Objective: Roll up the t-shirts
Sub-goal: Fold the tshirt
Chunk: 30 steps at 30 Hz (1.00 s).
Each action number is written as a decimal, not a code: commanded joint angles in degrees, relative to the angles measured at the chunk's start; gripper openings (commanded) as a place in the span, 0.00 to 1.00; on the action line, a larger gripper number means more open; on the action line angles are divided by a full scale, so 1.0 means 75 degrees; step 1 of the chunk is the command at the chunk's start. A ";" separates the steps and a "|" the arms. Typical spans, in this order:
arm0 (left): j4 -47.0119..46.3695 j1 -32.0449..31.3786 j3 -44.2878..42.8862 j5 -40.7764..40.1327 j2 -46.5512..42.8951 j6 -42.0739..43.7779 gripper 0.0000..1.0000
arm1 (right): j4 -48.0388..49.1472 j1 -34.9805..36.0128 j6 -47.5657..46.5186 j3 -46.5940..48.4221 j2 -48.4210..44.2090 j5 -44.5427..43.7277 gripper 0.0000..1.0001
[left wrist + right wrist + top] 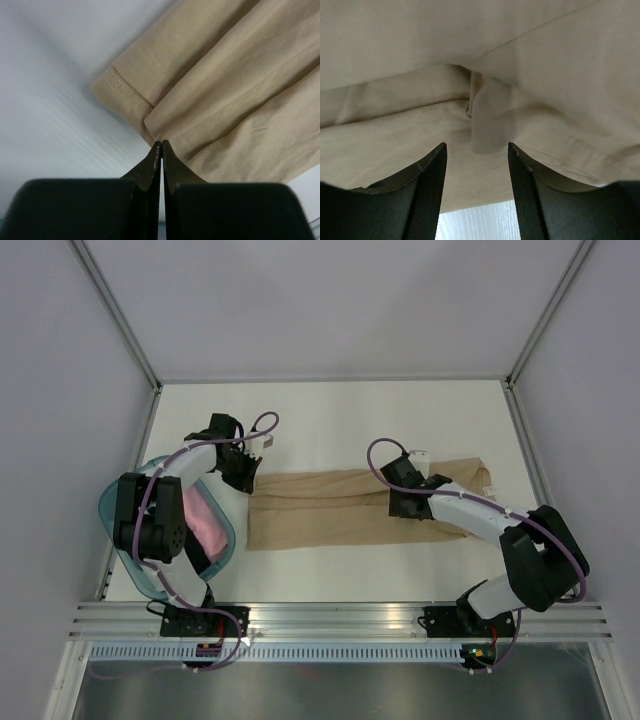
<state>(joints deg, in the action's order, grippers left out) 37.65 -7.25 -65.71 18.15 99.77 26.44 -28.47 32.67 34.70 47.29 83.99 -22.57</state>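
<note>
Tan t-shirt lies flat on the table, folded into a long band. Left end effector is at the shirt's left end, fingers pressed together, tips against the stitched hem corner; whether any cloth is caught between them cannot be told. Right end effector is over the shirt's right half, fingers spread, with a small raised fold of cloth between and just beyond the tips. Left of the shirt stands a teal basket holding a pink t-shirt.
</note>
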 commanded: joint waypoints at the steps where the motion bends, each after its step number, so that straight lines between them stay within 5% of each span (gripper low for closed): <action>1: 0.0019 -0.0018 -0.0074 0.0111 -0.0001 0.0108 0.02 | 0.0068 0.0004 0.0272 0.0223 0.0040 -0.0659 0.57; 8: 0.0031 -0.0018 -0.0180 0.0170 0.0116 0.0014 0.02 | 0.0714 0.0004 0.0061 -0.0059 0.0624 -0.0495 0.41; 16: 0.0019 -0.0018 -0.0180 0.0158 0.0069 0.0096 0.02 | 0.0035 0.0004 0.0225 0.0070 0.0592 -0.0917 0.00; 30: 0.0019 0.0087 -0.0484 0.0006 0.0069 0.0096 0.02 | -0.1429 0.0004 -0.0525 0.0304 -0.0311 -0.0307 0.00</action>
<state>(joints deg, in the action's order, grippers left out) 37.76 -7.11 -66.96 18.11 100.25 26.44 -34.68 32.67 32.29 47.79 82.81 -25.80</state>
